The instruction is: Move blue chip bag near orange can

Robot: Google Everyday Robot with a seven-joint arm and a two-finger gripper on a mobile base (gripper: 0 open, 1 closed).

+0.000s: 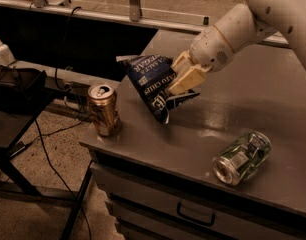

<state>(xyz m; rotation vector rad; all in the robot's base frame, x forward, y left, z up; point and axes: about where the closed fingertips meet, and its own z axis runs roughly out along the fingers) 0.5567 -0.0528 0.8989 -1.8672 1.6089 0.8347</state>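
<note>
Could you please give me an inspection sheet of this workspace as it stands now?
Surface: grey cabinet top, with drawers below.
Job's things: blue chip bag tilted, its lower corner close to the top; orange can upright at the left front corner, apart from the bag.
Clutter: green-and-silver can lying on its side near the front edge.
Grippers: gripper above the top, fingers opening at the bag's right side.
Cables: black cables trailing over the floor at left.
Surroundings: dark stand at left, white bottle behind it.
</note>
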